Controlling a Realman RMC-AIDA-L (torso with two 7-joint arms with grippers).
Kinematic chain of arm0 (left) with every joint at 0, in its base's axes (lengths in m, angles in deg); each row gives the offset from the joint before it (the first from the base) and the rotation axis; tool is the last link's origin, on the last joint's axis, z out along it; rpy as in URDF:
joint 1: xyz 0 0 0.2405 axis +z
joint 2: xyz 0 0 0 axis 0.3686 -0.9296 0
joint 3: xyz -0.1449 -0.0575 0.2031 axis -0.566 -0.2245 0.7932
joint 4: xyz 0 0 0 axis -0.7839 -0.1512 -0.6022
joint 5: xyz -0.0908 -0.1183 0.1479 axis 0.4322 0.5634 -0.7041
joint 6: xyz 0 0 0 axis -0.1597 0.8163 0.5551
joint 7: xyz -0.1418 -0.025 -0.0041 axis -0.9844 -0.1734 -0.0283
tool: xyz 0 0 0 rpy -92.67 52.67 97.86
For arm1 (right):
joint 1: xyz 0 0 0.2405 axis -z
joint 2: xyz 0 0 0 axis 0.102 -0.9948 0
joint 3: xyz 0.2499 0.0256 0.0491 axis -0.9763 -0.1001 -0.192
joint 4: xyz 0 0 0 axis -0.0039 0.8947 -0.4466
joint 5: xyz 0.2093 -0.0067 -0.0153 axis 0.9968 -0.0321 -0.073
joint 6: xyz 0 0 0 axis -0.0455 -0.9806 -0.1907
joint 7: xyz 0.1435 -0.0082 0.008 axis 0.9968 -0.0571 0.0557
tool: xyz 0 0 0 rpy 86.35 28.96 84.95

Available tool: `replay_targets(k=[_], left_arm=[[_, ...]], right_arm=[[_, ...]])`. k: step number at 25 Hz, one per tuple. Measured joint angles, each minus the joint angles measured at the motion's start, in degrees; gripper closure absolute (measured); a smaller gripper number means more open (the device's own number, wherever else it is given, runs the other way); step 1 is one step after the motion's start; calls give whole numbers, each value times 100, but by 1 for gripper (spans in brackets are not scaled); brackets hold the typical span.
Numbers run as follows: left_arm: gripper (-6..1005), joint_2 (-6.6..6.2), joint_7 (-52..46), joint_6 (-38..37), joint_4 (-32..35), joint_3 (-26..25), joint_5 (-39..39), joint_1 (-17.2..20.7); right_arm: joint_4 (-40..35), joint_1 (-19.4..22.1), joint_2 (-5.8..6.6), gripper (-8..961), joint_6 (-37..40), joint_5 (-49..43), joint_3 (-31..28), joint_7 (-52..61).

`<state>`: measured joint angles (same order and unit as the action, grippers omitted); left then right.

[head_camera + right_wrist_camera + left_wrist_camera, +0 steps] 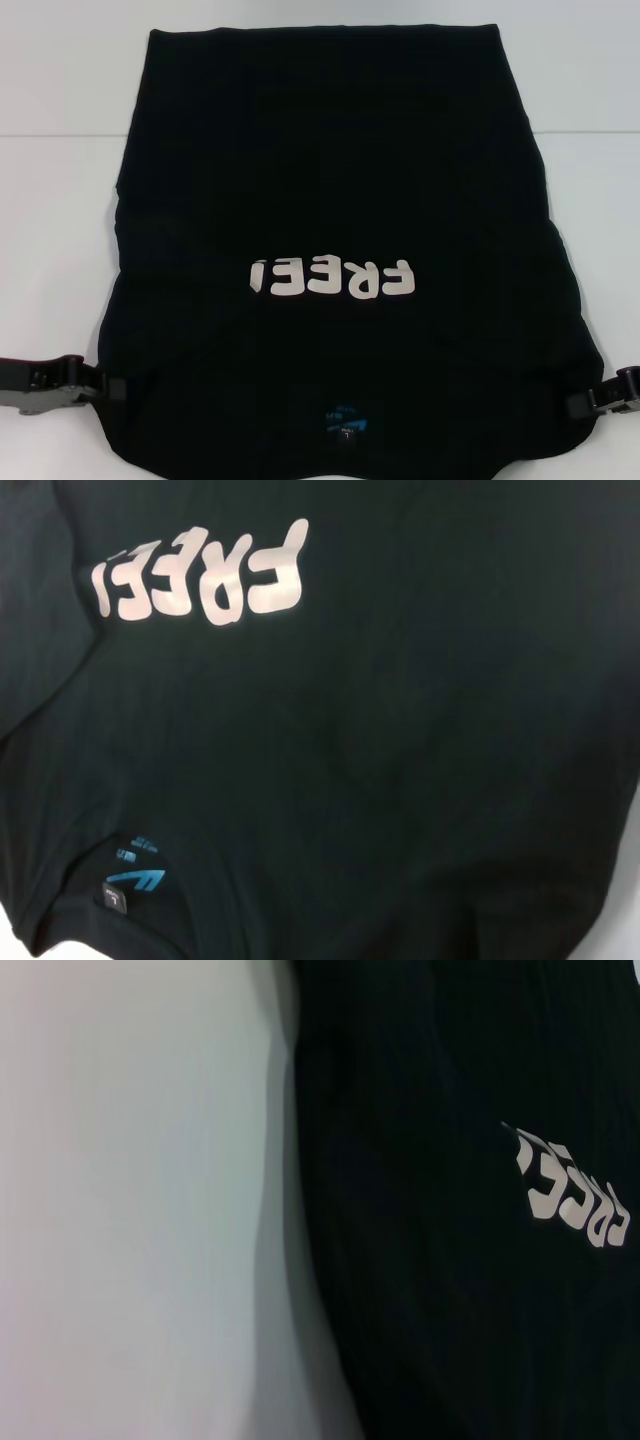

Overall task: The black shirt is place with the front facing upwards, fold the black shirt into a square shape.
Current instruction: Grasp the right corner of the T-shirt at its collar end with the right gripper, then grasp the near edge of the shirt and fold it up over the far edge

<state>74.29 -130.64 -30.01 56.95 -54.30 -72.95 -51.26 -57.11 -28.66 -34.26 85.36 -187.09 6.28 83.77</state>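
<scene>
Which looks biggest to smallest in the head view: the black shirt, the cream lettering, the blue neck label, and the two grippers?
1. black shirt
2. cream lettering
3. left gripper and right gripper: partly out of view at the edges, so unranked
4. blue neck label

1. The shirt [340, 180] is black soft cloth, lying flat and front up.
2. Pale block letters [332, 278] cross its chest.
3. A small blue label [350, 420] sits at its collar, near the robot.

One black shirt [330, 180], two tools [85, 385] [600, 400]
</scene>
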Motion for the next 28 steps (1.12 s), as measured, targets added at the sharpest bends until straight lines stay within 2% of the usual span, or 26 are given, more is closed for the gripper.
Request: replay_targets(k=[7, 9, 15, 23, 28], left_arm=[[971, 0, 0, -9, 0, 0, 2, -17], [970, -3, 0, -14, 0, -9, 2, -20], [970, -18, -73, -20, 4, -67, 14, -24], [970, -52, 26, -334, -22, -21, 51, 1], [970, -93, 50, -489, -60, -52, 73, 14]], right_arm=[[-4, -17, 41, 621, 0, -4, 2, 1], [-4, -24, 45, 846, 0, -4, 13, 2], [-4, -64, 76, 917, 28, -4, 42, 0], [-101, -88, 313, 917, 511, 136, -68, -185], [-321, -32, 356, 917, 747, 173, -88, -262]])
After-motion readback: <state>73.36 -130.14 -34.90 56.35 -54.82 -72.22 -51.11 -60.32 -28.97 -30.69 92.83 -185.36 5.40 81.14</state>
